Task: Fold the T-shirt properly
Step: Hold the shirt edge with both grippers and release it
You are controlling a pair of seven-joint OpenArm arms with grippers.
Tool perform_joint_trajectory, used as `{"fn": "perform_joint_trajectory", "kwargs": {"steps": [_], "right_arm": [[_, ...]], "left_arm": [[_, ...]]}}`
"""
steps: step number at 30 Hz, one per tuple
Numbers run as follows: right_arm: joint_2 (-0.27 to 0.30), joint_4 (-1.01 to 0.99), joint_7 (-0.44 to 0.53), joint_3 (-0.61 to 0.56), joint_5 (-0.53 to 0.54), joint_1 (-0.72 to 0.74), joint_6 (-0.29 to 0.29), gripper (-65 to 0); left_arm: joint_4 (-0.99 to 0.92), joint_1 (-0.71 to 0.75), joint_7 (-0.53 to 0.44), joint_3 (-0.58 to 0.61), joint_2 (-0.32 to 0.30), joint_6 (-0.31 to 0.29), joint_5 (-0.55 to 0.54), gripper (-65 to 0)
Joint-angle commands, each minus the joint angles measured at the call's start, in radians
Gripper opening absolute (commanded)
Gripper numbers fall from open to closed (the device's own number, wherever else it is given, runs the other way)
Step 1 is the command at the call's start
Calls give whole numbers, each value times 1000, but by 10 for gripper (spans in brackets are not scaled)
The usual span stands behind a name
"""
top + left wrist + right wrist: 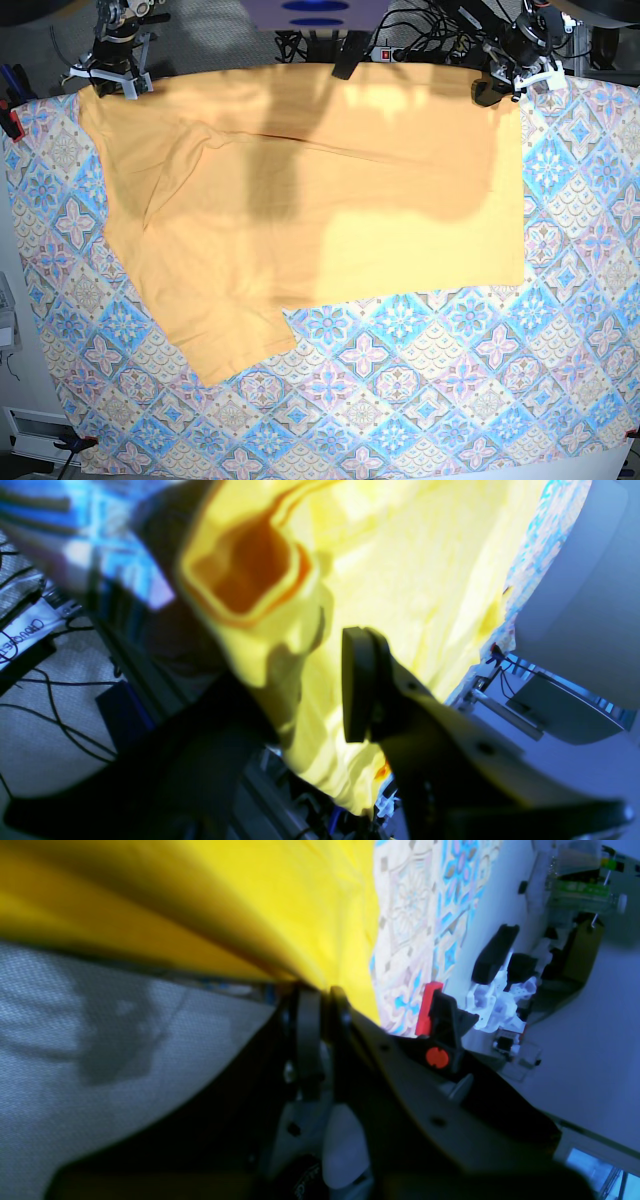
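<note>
From my remote station I see the yellow-orange T-shirt (300, 210) spread wide over the blue-pink tile-patterned cloth (450, 380) that covers the tabletop, its far edge running along the back rim between my two arms. One sleeve (235, 345) reaches toward the near side of the cloth; the rest lies mostly flat, with a crease running across the upper part.

At the far corner on the base view's left, my right claw (320, 995) is pinched nearly together on the T-shirt's edge, the yellow fabric (225, 900) fanning up and away from its black fingers (307, 1035) while grey carpet shows below. A red clamp (430, 1010) sits at the cloth's edge just beyond.

At the opposite far corner, my left claw (310, 680) meets the other end of the same edge. In its wrist view one black pad (357, 685) stands clear, with a gap between it and the bunched yellow fabric (400, 570) draped over the other finger; I cannot tell whether this claw actually grips the fabric. A folded opening (245, 572) of the T-shirt shows darker orange inside, just above the claw.
</note>
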Motion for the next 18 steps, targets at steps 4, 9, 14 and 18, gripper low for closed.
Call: {"fn": "perform_joint_trajectory", "kwargs": {"steps": [4, 9, 14, 18], "right_arm": [[12, 11, -1, 11, -13, -11, -22, -612], [12, 11, -2, 6, -13, -11, -22, -612], [12, 11, -2, 5, -13, -11, -22, -612], [12, 11, -2, 5, -13, -11, -22, -612]], "left_arm": [[1, 22, 68, -38, -5, 30, 35, -442], [1, 36, 120, -84, -1, 37, 35, -446], [1, 76, 126, -110, 17, 36, 35, -447], [1, 111, 152, -110, 25, 34, 35, -449]]}}
